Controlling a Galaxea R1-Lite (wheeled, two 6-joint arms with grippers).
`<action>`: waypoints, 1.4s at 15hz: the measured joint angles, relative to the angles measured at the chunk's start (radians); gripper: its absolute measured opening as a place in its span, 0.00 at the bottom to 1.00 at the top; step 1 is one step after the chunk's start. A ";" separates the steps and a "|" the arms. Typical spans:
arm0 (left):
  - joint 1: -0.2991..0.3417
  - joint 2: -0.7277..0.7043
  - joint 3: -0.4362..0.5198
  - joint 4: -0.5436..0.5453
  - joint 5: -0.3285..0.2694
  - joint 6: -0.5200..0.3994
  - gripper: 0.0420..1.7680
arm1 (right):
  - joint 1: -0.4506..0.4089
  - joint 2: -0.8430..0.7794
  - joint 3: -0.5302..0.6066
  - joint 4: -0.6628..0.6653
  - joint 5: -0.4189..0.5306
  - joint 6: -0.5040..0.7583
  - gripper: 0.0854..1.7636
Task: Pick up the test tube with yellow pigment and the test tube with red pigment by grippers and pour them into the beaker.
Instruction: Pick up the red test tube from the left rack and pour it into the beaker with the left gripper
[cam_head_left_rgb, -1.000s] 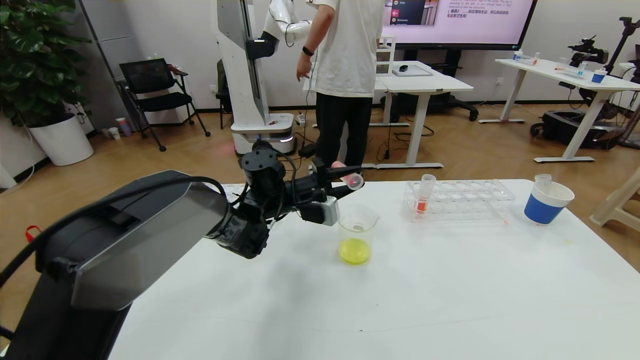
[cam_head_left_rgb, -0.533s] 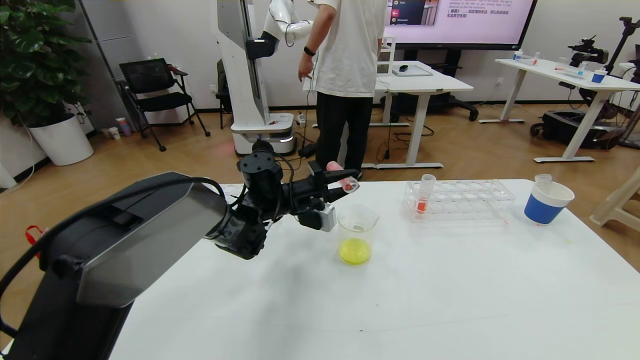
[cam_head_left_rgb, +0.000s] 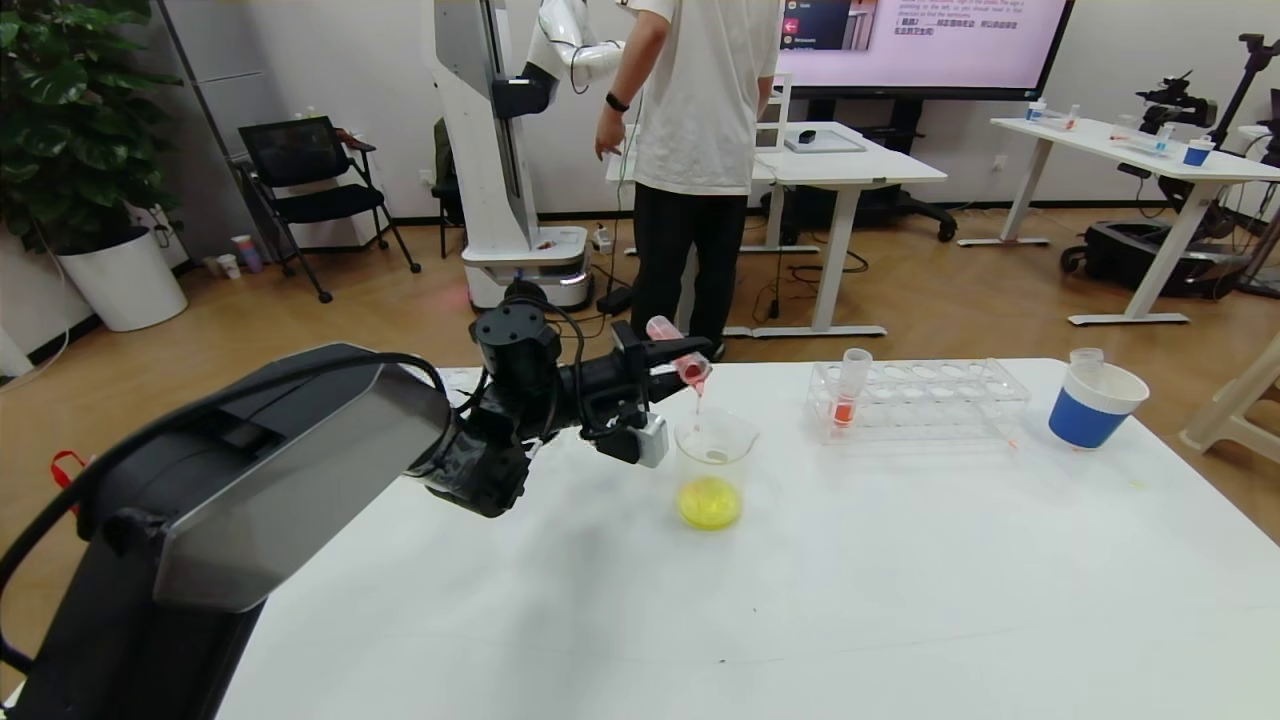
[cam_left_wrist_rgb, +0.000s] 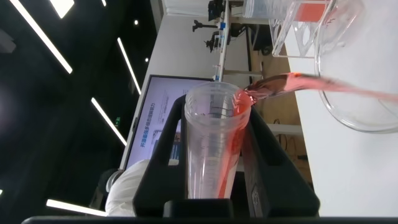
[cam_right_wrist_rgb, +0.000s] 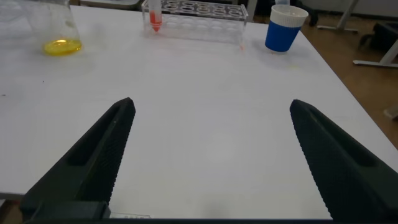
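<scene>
Over the beaker (cam_head_left_rgb: 714, 462), left gripper (cam_head_left_rgb: 672, 362) clamped the test tube with red pigment (cam_head_left_rgb: 680, 360), pouring; yellow already in. Right gripper (cam_right_wrist_rgb: 208, 155) gaped wide, idle.

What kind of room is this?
Probably a robot lab or office: a white robot stands behind, a big screen hangs on the wall, and a test tube rack sits on the white table.

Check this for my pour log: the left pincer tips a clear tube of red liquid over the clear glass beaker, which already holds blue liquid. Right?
One thing is wrong: the liquid already in the clear glass beaker is yellow, not blue, as the head view shows. The rest stands: the left pincer grips the slim clear tube of red liquid, tipped so a red stream runs toward the beaker's mouth.
</scene>
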 joint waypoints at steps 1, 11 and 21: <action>-0.001 0.002 0.000 0.000 0.000 0.011 0.27 | 0.000 0.000 0.000 0.000 0.000 0.000 0.98; -0.010 0.019 -0.004 0.043 -0.003 0.181 0.27 | 0.000 0.000 0.000 0.000 0.000 0.000 0.98; -0.011 -0.014 -0.010 0.051 -0.004 0.082 0.27 | 0.000 0.000 0.000 0.000 0.000 0.000 0.98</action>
